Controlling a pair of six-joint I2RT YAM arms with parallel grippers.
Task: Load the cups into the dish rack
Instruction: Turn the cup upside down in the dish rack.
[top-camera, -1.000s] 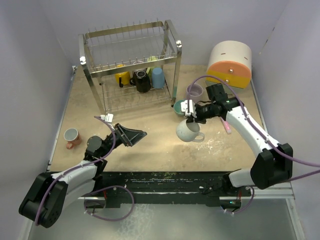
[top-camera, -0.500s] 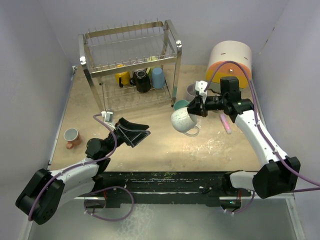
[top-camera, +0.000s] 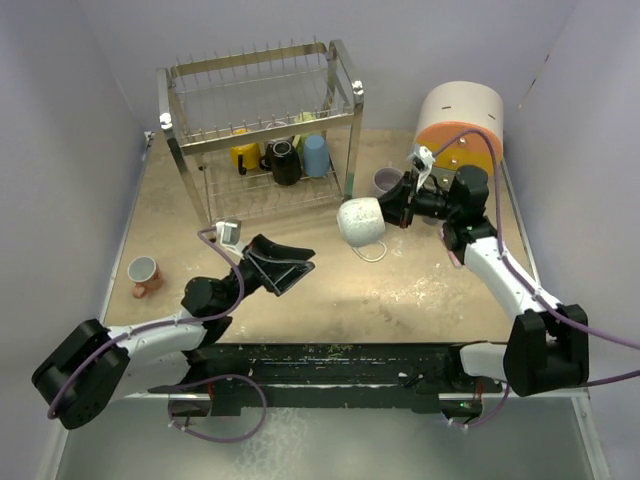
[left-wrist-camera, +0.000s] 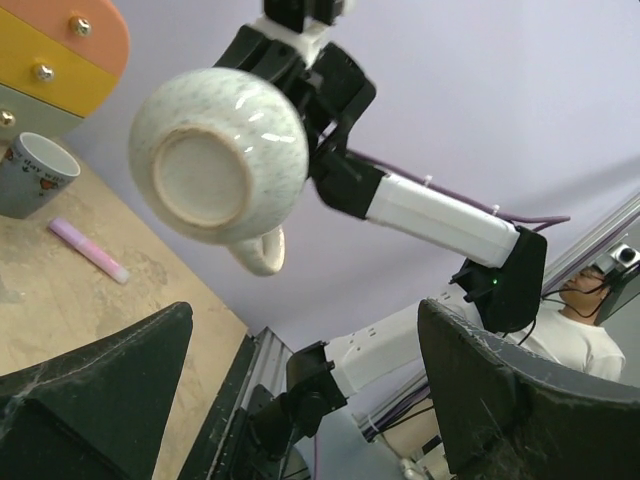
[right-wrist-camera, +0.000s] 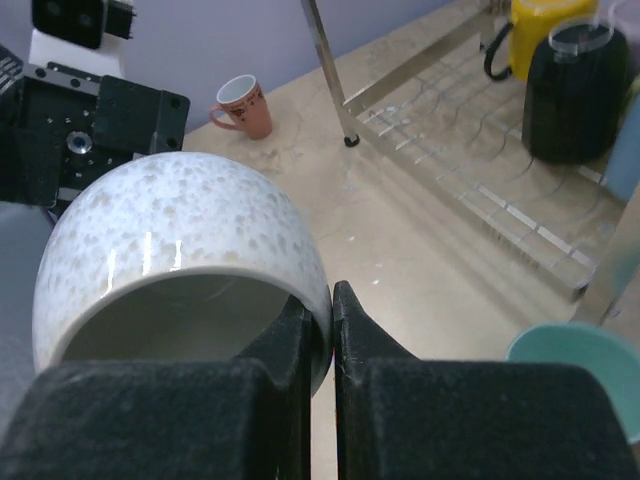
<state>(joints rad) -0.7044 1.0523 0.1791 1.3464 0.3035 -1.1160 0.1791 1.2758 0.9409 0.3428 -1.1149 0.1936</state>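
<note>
My right gripper (top-camera: 393, 213) is shut on the rim of a speckled white mug (top-camera: 360, 221) and holds it on its side in the air, right of the chrome dish rack (top-camera: 262, 130). The mug also shows in the right wrist view (right-wrist-camera: 180, 260) and, bottom first, in the left wrist view (left-wrist-camera: 218, 155). The rack's lower tier holds a yellow mug (top-camera: 245, 156), a black mug (top-camera: 284, 162) and a blue mug (top-camera: 316, 155). My left gripper (top-camera: 290, 267) is open and empty, raised over the table's middle. A pink mug (top-camera: 144, 272) stands at the left. A lilac mug (top-camera: 388, 182) stands behind the held mug.
A round white, orange and yellow drawer unit (top-camera: 459, 126) stands at the back right. A small pink bar (left-wrist-camera: 90, 250) lies on the table near it. A teal mug rim (right-wrist-camera: 580, 365) shows below the right gripper. Pale scuff marks show on the table's right half.
My right gripper has lifted the speckled mug up and back toward the rack and tipped it onto its side. My left gripper has risen and moved right, jaws wide.
</note>
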